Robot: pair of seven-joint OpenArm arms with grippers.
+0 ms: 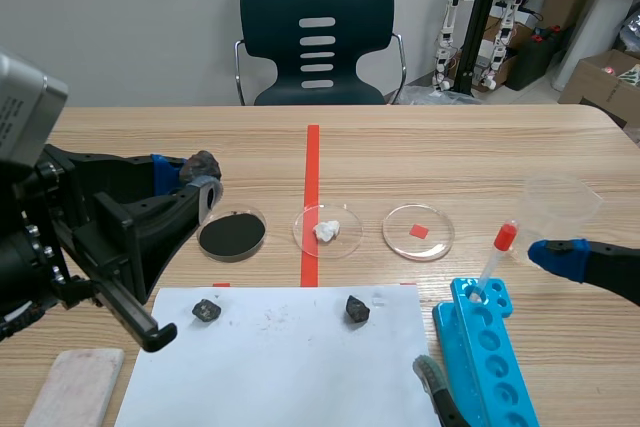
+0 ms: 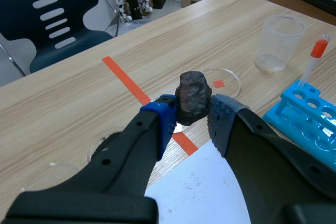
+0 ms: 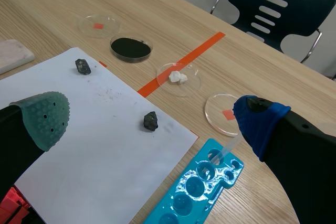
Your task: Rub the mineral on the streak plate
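Note:
My left gripper point(image 1: 200, 179) is shut on a dark, lumpy mineral point(image 1: 203, 163), held in the air above the table's left side near a dish of black powder point(image 1: 231, 234). In the left wrist view the mineral point(image 2: 193, 97) is pinched between the pads of that gripper point(image 2: 191, 116). A white sheet point(image 1: 280, 362) with faint streak marks lies at the table's front, below and ahead of the mineral point(image 2: 199, 198). Two small dark stones point(image 1: 206, 309) point(image 1: 357, 309) rest on it. My right gripper point(image 1: 492, 312) stands open, raised, at the right, with nothing between its fingers point(image 3: 151, 118).
A dish with white lumps point(image 1: 328, 230) and one with a red square point(image 1: 418, 232) sit mid-table. A blue rack point(image 1: 485, 357) holds a red-capped tube point(image 1: 497, 257) under the right gripper. A clear cup point(image 1: 560, 202) stands at the right, a pale block point(image 1: 75, 387) at the front left.

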